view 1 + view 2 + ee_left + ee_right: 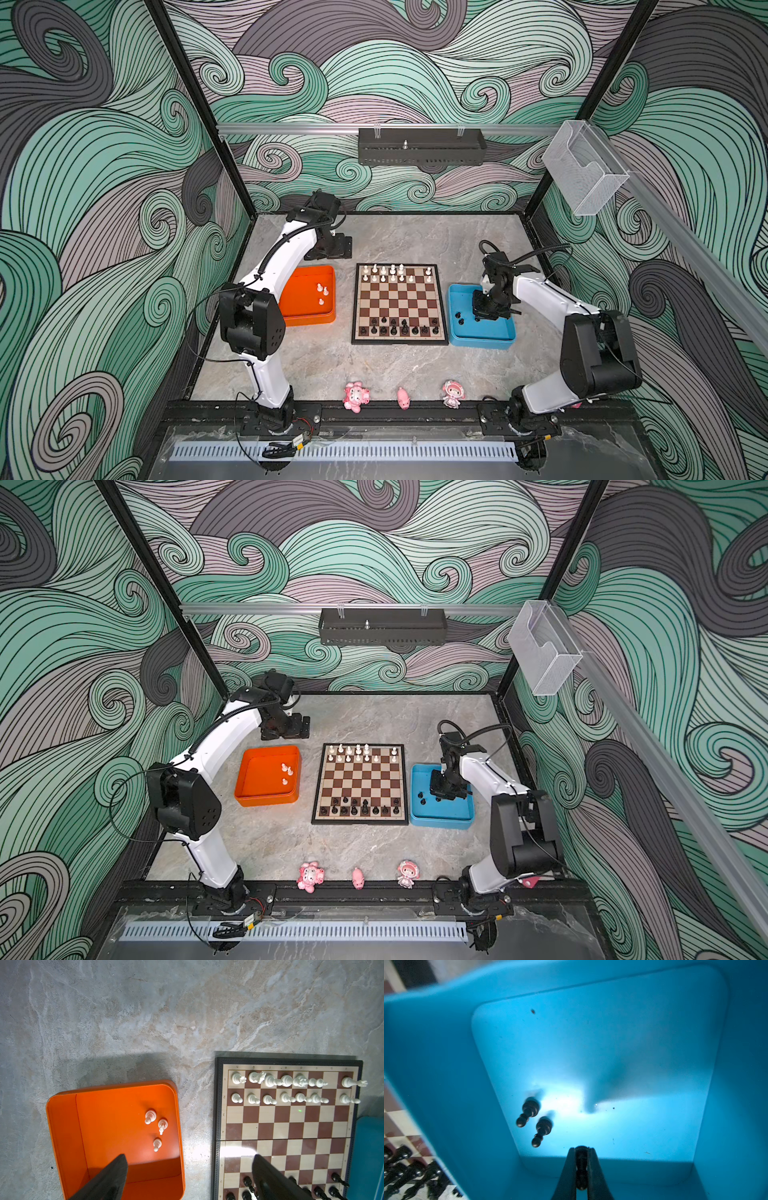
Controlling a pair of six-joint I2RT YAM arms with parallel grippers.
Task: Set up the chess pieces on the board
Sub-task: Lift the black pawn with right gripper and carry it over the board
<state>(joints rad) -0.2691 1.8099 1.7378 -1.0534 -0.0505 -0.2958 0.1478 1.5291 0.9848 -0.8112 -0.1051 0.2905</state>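
Right end effector [581,1150], down inside blue tray [591,1043], pinches black piece [581,1165]; left end effector [189,1158] spread.

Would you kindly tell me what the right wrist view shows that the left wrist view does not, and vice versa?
Only the right wrist view: the right gripper, its fingers shut on a black piece, and two black pawns. Only the left wrist view: the open left gripper, the orange tray holding three white pieces, and the white rows on the board. Both: the blue tray, the board and its black pieces.
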